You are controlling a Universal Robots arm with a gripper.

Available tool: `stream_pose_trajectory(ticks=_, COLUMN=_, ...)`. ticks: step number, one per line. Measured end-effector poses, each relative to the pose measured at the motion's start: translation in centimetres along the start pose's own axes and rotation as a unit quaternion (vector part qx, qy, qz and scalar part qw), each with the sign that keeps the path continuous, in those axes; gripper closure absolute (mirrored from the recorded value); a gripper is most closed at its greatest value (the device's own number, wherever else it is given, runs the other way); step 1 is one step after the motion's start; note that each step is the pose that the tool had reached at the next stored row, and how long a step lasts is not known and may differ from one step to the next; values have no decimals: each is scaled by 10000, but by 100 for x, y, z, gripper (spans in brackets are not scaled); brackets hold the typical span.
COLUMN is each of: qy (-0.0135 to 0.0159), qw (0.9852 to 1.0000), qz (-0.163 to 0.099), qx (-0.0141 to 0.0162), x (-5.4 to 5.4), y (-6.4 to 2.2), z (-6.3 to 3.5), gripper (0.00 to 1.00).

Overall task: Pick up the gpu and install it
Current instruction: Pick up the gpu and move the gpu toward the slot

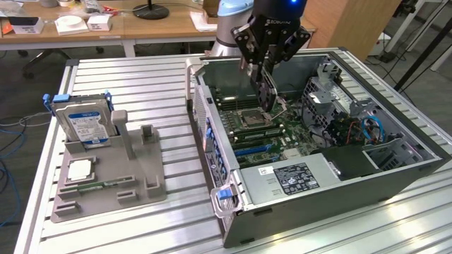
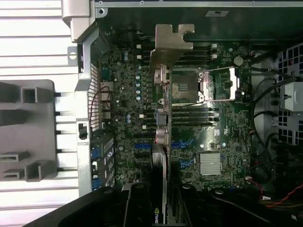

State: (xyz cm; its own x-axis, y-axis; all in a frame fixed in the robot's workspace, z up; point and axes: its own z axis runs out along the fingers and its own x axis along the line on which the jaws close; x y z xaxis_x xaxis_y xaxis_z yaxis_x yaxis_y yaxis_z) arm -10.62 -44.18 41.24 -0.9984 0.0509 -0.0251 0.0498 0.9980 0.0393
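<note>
I read the hand (image 1: 264, 69) opening on the gpu (image 1: 267, 95), which hangs below it inside the open case (image 1: 318, 209), long axis upright, bracket (image 2: 170, 45) lowest, above the processor socket (image 1: 252, 119), with the blue slots (image 1: 251, 150) apart.

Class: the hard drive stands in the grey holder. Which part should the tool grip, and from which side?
Grip the hard drive by its upper part, across its flat faces, coming from above. It stands upright with its lower end seated in the grey holder, so its top is free and it should lift straight out.
</note>
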Motion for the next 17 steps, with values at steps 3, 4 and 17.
stream_pose_trajectory(ticks=3, qy=0, qw=10000, qz=0, qx=0, x=-71, y=3, z=2, gripper=74)
stream_pose_trajectory(ticks=4, qy=0, qw=10000, qz=-1, qx=0, x=-96, y=5, z=2, gripper=74)
stream_pose_trajectory(ticks=17, qy=0, qw=10000, qz=0, qx=-3, x=-456, y=23, z=12, gripper=74)
